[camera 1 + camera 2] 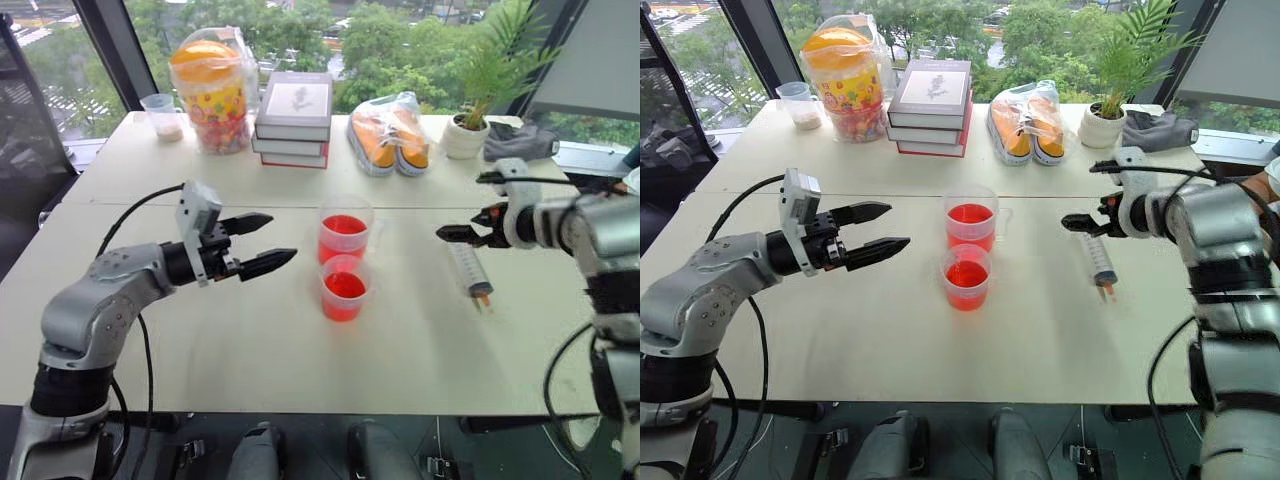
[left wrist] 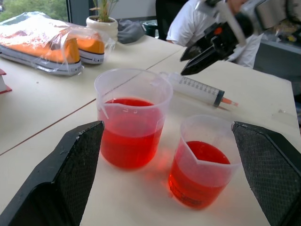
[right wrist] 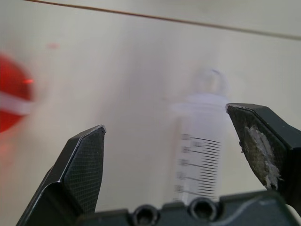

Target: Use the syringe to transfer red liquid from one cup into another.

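Clear plastic syringe (image 1: 470,268) w/ printed marks and small orange-red tip is seen lying flat on the pale tabletop (image 1: 200,330), to the robot's right of both cups, tip toward the robot. It is not gripped. Right hand (image 1: 465,227) is poised just above its plunger end, black fingers spread wide w/ the barrel framed between them in the right wrist view; nothing is held. Left hand (image 1: 262,244) is held near level on the other side of the cups, also wide open and empty.

Taller clear plastic cup (image 1: 346,229) and shorter clear plastic cup (image 1: 344,288) stand close together mid-tabletop, each w/ bright red liquid (image 1: 345,225).

Step judged: pick-up of the syringe, not yet done. Next move prob. calls for the right hand to be lowered over the barrel, closed squarely, then lifted w/o rolling the syringe away.
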